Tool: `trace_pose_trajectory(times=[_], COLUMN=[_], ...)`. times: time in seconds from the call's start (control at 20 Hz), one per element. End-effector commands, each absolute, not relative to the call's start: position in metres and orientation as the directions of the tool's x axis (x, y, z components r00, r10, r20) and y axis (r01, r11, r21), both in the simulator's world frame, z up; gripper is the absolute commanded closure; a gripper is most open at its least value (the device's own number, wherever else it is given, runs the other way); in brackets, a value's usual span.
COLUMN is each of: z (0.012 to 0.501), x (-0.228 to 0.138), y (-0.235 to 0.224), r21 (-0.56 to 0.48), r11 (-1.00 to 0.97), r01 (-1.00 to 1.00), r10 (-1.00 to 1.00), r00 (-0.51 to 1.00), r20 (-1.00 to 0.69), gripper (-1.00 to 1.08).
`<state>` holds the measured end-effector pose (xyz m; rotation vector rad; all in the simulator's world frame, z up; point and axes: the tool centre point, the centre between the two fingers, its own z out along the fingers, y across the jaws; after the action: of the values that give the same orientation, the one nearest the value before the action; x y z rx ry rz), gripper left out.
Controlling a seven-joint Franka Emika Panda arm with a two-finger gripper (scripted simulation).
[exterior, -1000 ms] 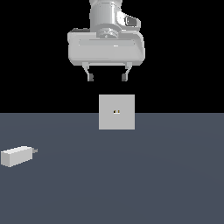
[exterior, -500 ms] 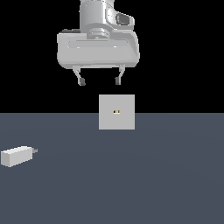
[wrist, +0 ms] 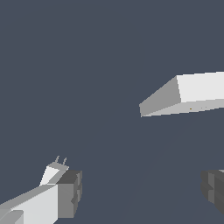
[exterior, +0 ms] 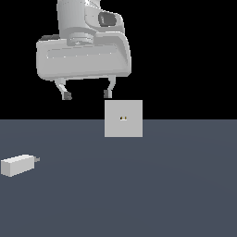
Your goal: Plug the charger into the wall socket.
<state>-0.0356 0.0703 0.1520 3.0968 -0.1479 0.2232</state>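
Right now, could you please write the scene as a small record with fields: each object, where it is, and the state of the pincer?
charger: lies flat on the dark floor, at the exterior view's left, prongs toward the exterior view's right
wall socket: upright square plate near the centre, two small holes in its middle
pincer: open, empty, high above the floor
contact: pincer touches neither object
plugged in: not yet
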Motion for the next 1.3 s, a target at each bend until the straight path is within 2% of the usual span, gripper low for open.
trace_pose_trajectory(times=[0.0,1.25], z=[0.145,0.081], x=[-0.042,-0.072], y=[0.08,0.168], r21=[0.024,0.006], r11=[-0.992,-0.942], r01=[-0.124,-0.335], r10=[-0.119,-0.32], r00=[0.98,0.904], r20=[0.16,0.284], gripper=[-0.92,-0.92])
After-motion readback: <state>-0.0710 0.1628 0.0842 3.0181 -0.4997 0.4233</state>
